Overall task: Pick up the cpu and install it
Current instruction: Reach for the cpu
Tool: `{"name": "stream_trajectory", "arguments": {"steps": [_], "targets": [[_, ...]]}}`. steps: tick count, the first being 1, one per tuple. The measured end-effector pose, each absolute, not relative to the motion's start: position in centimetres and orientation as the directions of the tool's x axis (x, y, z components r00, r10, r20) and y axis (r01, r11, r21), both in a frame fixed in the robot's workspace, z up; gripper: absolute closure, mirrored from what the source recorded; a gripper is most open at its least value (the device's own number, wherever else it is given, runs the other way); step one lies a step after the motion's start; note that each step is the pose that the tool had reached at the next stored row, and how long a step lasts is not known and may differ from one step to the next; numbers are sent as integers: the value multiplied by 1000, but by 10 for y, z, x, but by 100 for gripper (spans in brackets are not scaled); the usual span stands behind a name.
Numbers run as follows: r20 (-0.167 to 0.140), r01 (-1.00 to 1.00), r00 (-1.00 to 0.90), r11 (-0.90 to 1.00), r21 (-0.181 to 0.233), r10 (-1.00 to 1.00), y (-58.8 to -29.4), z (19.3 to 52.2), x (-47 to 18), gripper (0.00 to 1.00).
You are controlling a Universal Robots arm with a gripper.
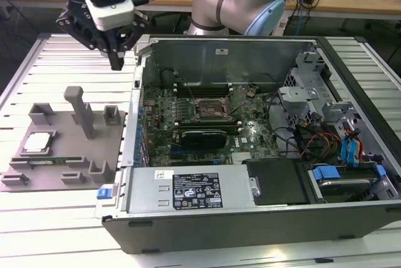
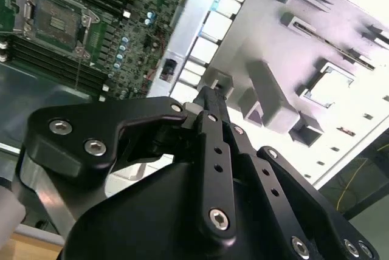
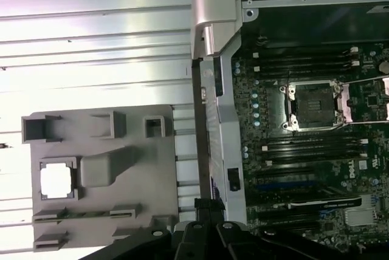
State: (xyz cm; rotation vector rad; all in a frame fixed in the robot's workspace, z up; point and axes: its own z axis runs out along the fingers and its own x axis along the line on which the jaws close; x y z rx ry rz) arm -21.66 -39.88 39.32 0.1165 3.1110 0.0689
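The cpu [image 1: 37,143] is a small square chip with a pale silvery top, lying in a square pocket of the grey tray [image 1: 62,177] at the exterior view's left. Both wrist views show it too, as cpu [image 3: 56,182] and cpu [image 2: 331,87]. My gripper [image 1: 117,62] hangs high above the tray's far edge, next to the computer case wall, and well apart from the chip. Its black fingers [image 2: 209,111] are pressed together with nothing between them. The open dark metal-framed socket [image 1: 210,108] sits mid-motherboard, also seen as socket [image 3: 313,105].
The open computer case [image 1: 188,202] fills the middle and right, with its raised wall [image 3: 216,120] between tray and motherboard. A green memory stick [image 1: 47,161] lies in the tray's front slot. Grey posts [image 1: 81,111] rise from the tray. Cables and drives [image 1: 338,174] crowd the case's right end.
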Motion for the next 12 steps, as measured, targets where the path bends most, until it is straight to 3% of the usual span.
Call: {"name": "stream_trajectory", "arguments": {"steps": [12], "targets": [[-27,74,-997,996,45,75,-399,391,-245,89]]}}
